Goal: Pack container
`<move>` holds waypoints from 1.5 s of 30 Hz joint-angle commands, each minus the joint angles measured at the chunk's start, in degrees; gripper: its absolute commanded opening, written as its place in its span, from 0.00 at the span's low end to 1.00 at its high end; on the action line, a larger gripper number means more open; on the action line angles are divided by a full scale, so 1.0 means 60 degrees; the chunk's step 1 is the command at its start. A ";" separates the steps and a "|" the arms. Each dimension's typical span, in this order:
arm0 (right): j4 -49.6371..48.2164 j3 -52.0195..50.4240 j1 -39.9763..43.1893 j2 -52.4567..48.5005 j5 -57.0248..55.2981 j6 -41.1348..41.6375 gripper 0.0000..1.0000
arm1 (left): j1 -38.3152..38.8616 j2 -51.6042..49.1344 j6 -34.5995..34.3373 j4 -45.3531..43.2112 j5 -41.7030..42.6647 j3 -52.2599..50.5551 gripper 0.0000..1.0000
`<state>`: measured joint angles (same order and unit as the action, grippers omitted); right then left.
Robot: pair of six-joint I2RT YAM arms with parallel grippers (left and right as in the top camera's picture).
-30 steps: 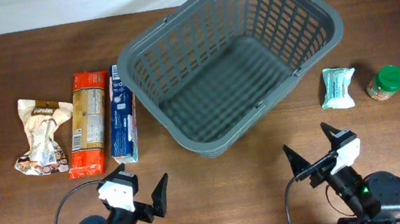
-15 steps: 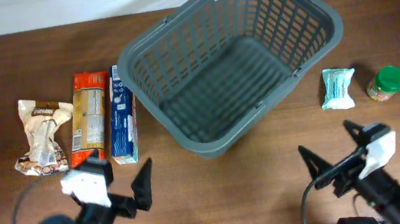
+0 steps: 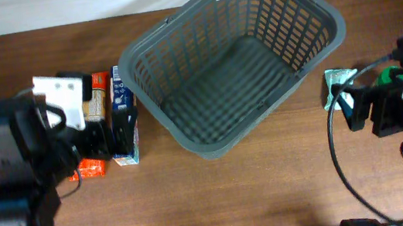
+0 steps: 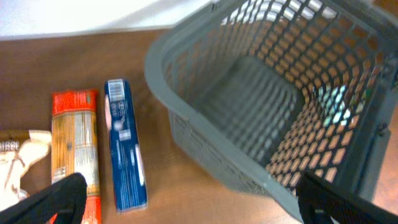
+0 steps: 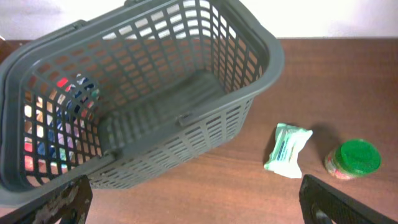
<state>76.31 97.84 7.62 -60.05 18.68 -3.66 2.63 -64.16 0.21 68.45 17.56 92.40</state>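
The container, a large dark grey slotted basket (image 3: 175, 34), stands empty at the middle back; it also shows in the left wrist view (image 4: 205, 149) and the right wrist view (image 5: 186, 143). My left gripper (image 3: 111, 136) is open and empty above a blue box (image 4: 124, 149) and a red-orange pasta pack (image 4: 74, 146), left of the basket. My right gripper (image 3: 365, 111) is open and empty, right of the basket, near a mint-green packet (image 5: 287, 149) and a green-lidded jar (image 5: 351, 158). Both jaws (image 4: 196, 202) (image 5: 199, 205) are spread wide.
A beige snack bag (image 4: 15, 165) lies left of the pasta pack; the left arm hides it in the overhead view. The blue box (image 3: 119, 92) and mint packet (image 3: 335, 80) show partly beside the arms. Bare brown table lies in front of the basket.
Both arms have left the table's front edge. The left arm now hangs over the groceries on the left, the right arm over the items on the right. No object has moved.
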 commanded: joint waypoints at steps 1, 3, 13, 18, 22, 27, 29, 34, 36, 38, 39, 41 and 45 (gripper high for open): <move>0.0732 0.1137 -0.0080 -0.0707 0.0368 0.0164 0.99 | -0.0040 -0.0794 0.0189 0.0947 0.0004 0.1421 0.99; 0.0896 0.1198 -0.0080 -0.0834 0.0871 0.0222 0.99 | -0.0040 -0.0922 0.0175 0.1151 0.0229 0.1555 0.99; 0.0892 0.1217 -0.0080 -0.1067 0.0991 0.1840 0.33 | -0.0026 -0.0874 0.0175 0.2408 0.0648 0.1596 0.02; 0.0922 0.1217 -0.0080 -0.1577 0.0987 0.2353 0.04 | 0.0484 -0.0863 0.0186 0.3253 -0.0058 0.1931 0.02; 0.0929 0.1217 -0.0080 -0.2076 0.0535 0.2492 0.04 | 0.1603 -0.0812 0.0182 0.3767 -0.0579 0.2266 0.02; 0.0892 0.1468 -0.0080 -0.2721 -0.0036 0.2481 0.04 | 0.3399 -0.0758 0.0186 0.3785 -0.0586 0.2324 0.02; 0.0812 0.1687 -0.0080 -0.2987 -0.0073 0.2412 0.04 | 0.4109 -0.0758 0.0182 0.3792 -0.0583 0.2324 0.02; 0.0091 0.1993 -0.0080 -0.3490 0.0022 0.1985 0.04 | 0.6094 -0.0863 0.0146 0.3770 -0.0743 0.2324 0.02; -0.0248 0.1996 -0.0080 -0.3588 0.0022 0.1989 0.04 | 0.6849 -0.0936 -0.0109 0.3741 -0.1042 0.2324 0.02; -0.0576 0.1996 -0.0080 -0.3687 0.0029 0.2018 0.04 | 0.7512 -0.1082 -0.0182 0.3745 -0.1326 0.2320 0.02; -0.0739 0.1996 -0.0080 -0.3738 0.0033 0.2022 0.04 | 0.7777 -0.1198 -0.0182 0.3734 -0.1392 0.2320 0.02; -0.1067 0.1996 -0.0080 -0.3829 0.0208 0.2018 0.04 | 0.8145 -0.1530 -0.0178 0.3697 -0.1406 0.2320 0.02; -0.1424 0.1996 -0.0080 -0.4025 0.0525 0.2131 0.04 | 0.8477 -0.2328 -0.0178 0.3679 -0.1461 0.2320 0.02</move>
<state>68.40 108.57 7.51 -83.29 20.21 8.88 52.36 -74.78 -0.10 90.80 10.48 105.67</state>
